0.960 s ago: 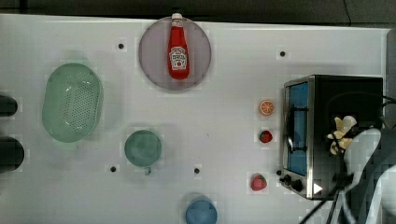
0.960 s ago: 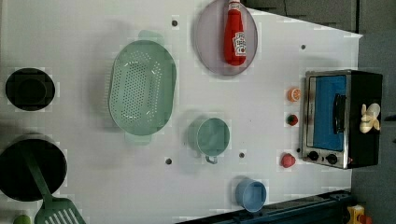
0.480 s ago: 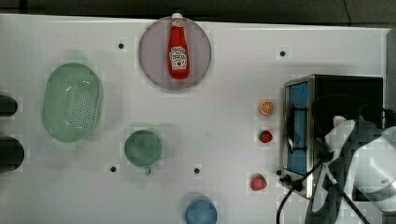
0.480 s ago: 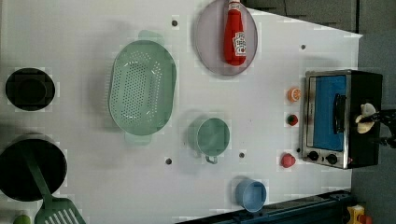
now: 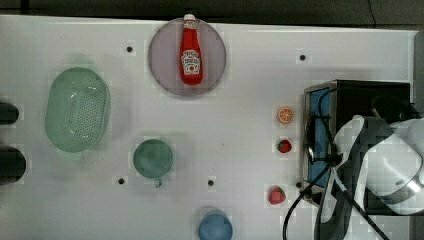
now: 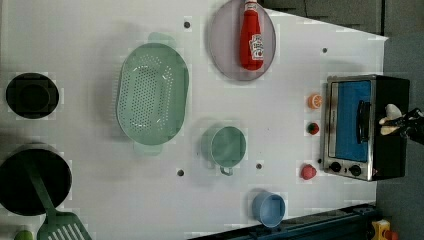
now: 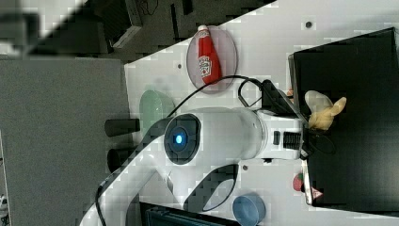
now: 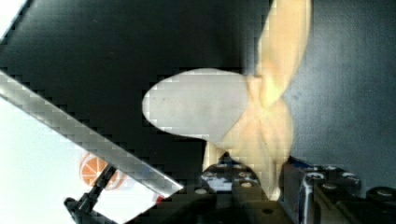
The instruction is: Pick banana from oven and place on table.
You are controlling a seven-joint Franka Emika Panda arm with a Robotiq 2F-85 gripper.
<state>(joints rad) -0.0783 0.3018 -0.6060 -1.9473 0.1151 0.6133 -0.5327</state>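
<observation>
Sitting on the black top of the oven (image 6: 367, 127), the banana (image 7: 322, 110) shows cream flesh and splayed peel flaps, right at the end effector (image 7: 314, 123). Wrist view: banana (image 8: 233, 116) lies just off the end effector's fingertips (image 8: 280, 184), peel touching or overlapping them; cannot tell if the fingers are closed on it or apart. Left view: banana (image 6: 390, 119) near the oven's right edge, dark end effector (image 6: 411, 125) beside it. Top view: white arm (image 5: 385, 165) covers the oven's (image 5: 360, 95) top, banana hidden. Oven door shut, blue glass facing the top view's left. White tabletop (image 5: 240, 125) carries a grey plate (image 5: 165, 70) with a ketchup bottle (image 5: 190, 52) lying on it, a green colander (image 5: 77, 110), a green cup (image 5: 153, 158), a blue cup (image 5: 215, 227). Orange slice (image 5: 286, 114), small strawberry (image 5: 284, 146) and bigger strawberry (image 5: 276, 195) lined up just in front of the oven door. Left view also shows two black pots (image 6: 31, 95) and a green spatula (image 6: 55, 220) at the left view's left edge.
</observation>
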